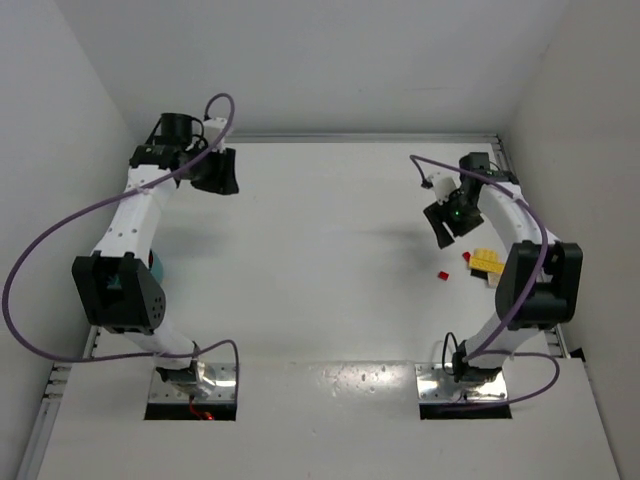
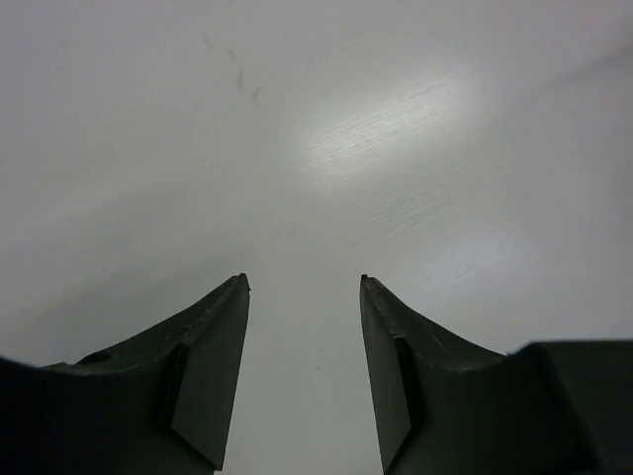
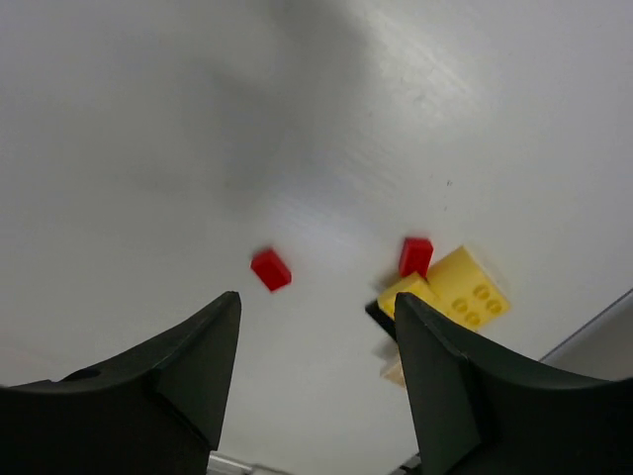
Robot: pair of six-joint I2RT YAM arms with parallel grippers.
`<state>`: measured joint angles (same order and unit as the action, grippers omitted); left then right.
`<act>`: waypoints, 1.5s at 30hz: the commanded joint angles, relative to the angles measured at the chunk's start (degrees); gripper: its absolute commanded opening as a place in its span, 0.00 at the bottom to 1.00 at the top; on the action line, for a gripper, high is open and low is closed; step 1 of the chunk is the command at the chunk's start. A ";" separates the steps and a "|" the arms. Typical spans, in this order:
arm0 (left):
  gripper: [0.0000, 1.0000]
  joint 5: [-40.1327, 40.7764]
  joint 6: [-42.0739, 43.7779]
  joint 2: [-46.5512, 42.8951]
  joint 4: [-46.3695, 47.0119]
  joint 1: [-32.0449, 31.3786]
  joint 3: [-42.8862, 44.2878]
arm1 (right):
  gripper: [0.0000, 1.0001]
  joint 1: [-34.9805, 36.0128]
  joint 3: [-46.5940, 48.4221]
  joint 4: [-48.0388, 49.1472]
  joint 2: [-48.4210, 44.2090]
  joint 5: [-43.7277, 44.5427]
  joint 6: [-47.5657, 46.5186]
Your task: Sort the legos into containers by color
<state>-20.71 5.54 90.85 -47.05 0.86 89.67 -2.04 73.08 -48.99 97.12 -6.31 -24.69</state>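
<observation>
On the right side of the desk (image 1: pixel 330 230), close beside the right arm (image 1: pixel 527 262), the legos (image 1: pixel 480 265) lie in a small loose group. A lone red brick (image 3: pixel 270 269) sits a little apart. A second red brick (image 3: pixel 415 255) touches a yellow brick (image 3: pixel 472 289), and another yellow piece (image 3: pixel 404 293) and a pale piece (image 3: pixel 391 372) are tucked against the right finger's edge.

The right jaws hang above them, pitched down, roughly half open with nothing between them. The lone red brick shows just ahead of the gap, nearer the left finger. That looks like lining up on the one piece with free space around it rather than on the crowded cluster.

This brick lies flat, its long axis slanting from upper left to lower right in the wrist view. It is therefore askew to the line along which the jaws close, and a small wrist turn would probably square the grip. The larger yellow brick lies studs up, cornerwise to the jaws; from above its length runs roughly left to right.

The bowl (image 1: pixel 153 264) is well apart, at the desk's left side. Only a teal sliver shows behind the left arm (image 1: pixel 130 215), so its compartments cannot be read. The left jaws are raised at the far left over bare desk, likewise parted and empty, probably kept clear until a brick comes across.
</observation>
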 commanded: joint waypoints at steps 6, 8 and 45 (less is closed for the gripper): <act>0.54 -4.42 0.00 5.38 2.49 -5.52 5.69 | 0.60 -0.59 -11.46 -4.45 -9.31 -3.98 -19.50; 0.54 -5.13 0.00 6.09 2.49 -6.05 6.74 | 0.60 -0.59 -13.56 -3.74 -9.32 -4.50 -23.54; 0.54 2.16 -3.26 1.96 3.01 -6.58 2.53 | 0.33 0.46 -19.63 7.33 6.50 0.42 -34.64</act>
<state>-19.16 2.74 95.22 -45.54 -5.23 92.03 -1.67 57.58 -41.74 103.33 -5.23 -58.57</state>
